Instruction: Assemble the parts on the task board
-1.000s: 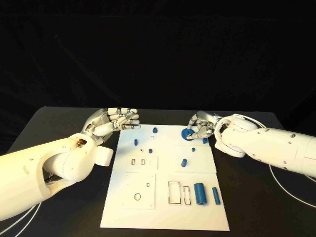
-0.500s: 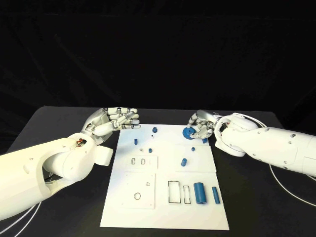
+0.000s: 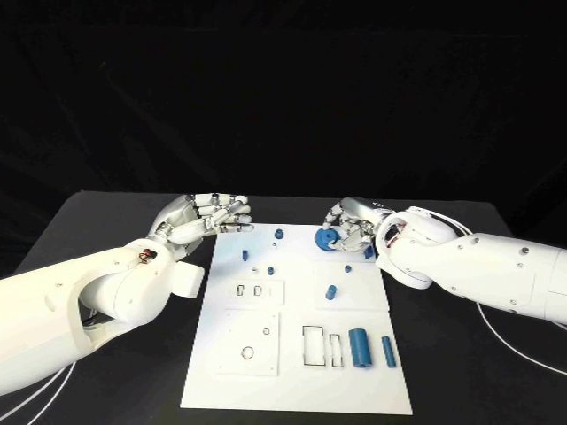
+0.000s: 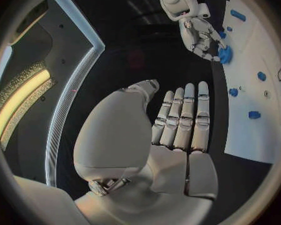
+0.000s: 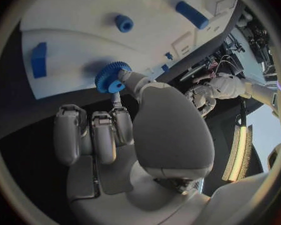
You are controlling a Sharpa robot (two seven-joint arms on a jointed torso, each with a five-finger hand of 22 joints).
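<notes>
the right hand (image 3: pixel 350 227) holds a blue gear (image 3: pixel 326 237) in its fingers over the white board (image 3: pixel 297 372). the left hand (image 3: pixel 207 215) holds nothing, fingers straight and close together.

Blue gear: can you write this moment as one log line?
right hand: holds blue gear | gear: above task board far edge | left hand: holds nothing, beside board

You see a white task board (image 3: pixel 297 354) on a black table (image 3: pixel 92 221), small blue parts including a blue gear (image 3: pixel 324 237), and silver hands on white arms.
</notes>
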